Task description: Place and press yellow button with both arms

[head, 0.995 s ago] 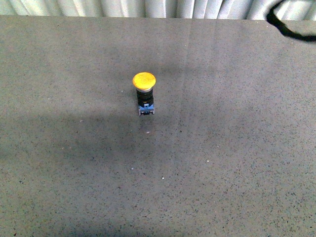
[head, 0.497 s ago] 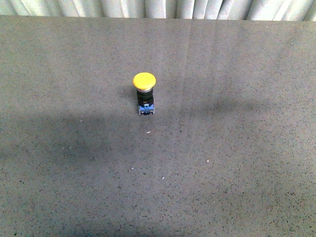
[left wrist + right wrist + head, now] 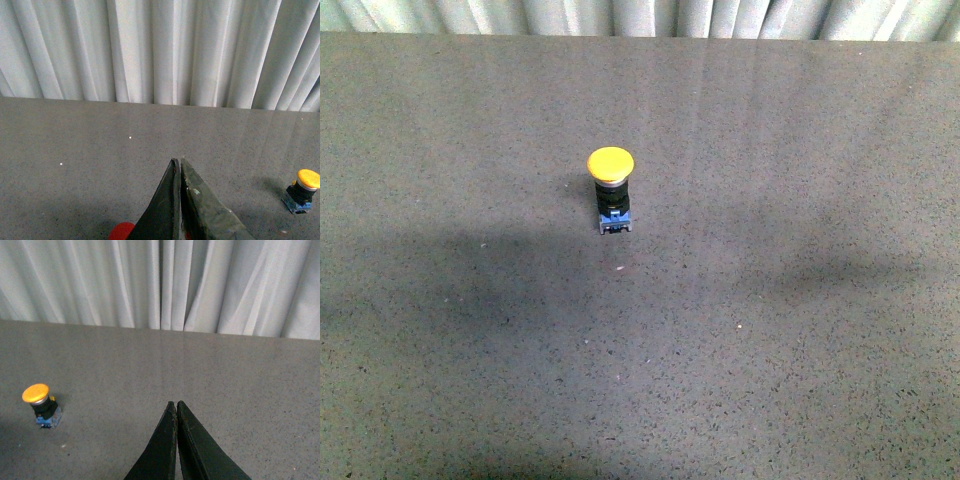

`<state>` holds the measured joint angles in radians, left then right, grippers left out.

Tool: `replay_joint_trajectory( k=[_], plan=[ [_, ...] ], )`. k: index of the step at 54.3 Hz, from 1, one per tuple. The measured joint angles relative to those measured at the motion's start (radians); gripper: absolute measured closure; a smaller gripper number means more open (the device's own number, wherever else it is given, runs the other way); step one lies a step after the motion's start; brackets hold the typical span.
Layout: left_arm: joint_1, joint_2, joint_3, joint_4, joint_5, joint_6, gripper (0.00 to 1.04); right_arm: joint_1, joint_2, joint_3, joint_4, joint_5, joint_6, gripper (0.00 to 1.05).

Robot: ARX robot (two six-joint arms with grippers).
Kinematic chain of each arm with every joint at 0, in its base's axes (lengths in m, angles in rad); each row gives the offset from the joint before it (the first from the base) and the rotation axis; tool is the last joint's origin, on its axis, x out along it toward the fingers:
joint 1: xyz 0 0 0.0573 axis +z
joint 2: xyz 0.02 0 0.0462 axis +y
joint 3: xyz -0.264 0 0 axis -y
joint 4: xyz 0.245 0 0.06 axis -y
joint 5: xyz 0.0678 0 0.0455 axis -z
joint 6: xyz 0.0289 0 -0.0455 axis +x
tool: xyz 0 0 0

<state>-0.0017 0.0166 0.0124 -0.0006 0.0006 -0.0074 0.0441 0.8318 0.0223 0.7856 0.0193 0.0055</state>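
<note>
On the grey surface (image 3: 800, 380) the button (image 3: 611, 190) stands upright, alone, well apart from both grippers. Left fingers (image 3: 176, 175) and right fingers (image 3: 175, 412) are pressed together, empty. Likely light, rigid, top-heavy (tips easily): grip the black body.

Yellow button (image 3: 611, 190) stands upright on grey speckled surface (image 3: 770, 330), slightly left of centre, in farther half. Round yellow mushroom cap on top, black cylindrical body below, blue-grey terminal base touching surface. Nothing touching it. Also visible off to side in both wrist views (image 3: 301, 185) (image 3: 41, 405), upright
</note>
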Motion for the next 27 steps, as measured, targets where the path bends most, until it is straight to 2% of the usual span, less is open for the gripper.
replay_joint_trajectory(
  k=[5, 13, 27],
  plan=[
    [0.000, 0.000, 0.000, 0.000, 0.000, 0.000, 1.03, -0.039, -0.080, -0.003, -0.066, -0.010, 0.000, 1.03],
    [0.000, 0.000, 0.000, 0.000, 0.000, 0.000, 1.03, -0.040, -0.225, -0.003, -0.195, -0.017, 0.000, 1.03],
    [0.000, 0.000, 0.000, 0.000, 0.000, 0.000, 1.03, -0.040, -0.372, -0.004, -0.331, -0.017, 0.000, 1.03]
  ],
)
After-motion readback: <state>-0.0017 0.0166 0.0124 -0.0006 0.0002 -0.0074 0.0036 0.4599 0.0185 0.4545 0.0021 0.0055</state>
